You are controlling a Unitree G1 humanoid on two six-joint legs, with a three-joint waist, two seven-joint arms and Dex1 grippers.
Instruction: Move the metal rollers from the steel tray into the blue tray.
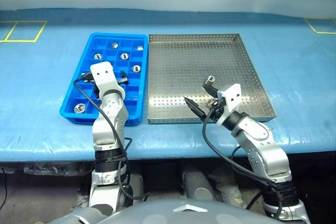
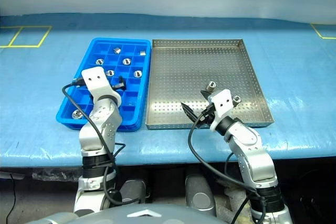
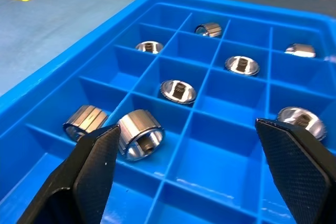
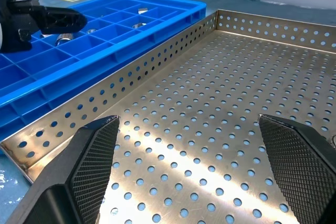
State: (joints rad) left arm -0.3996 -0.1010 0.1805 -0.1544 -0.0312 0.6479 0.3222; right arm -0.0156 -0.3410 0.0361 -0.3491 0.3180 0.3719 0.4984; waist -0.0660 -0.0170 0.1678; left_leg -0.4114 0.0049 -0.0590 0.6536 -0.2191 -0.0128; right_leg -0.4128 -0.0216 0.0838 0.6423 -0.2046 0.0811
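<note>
Progress: most metal rollers (image 3: 178,90) sit in blue tray (image 1: 73,88) at 9 o'clock | two remain in steel tray (image 1: 173,72), 4 o'clock area | left gripper (image 3: 194,171) spread, empty | right gripper (image 4: 202,171) spread, empty

Both arms forward, jaws wide.

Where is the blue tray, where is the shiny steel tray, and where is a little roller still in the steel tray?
blue tray (image 1: 79,80): left eye view, its left rim.
steel tray (image 1: 199,66): left eye view, bare perforated floor.
metal roller (image 2: 212,85): right eye view, its top, standing on the steel tray's floor.
</note>
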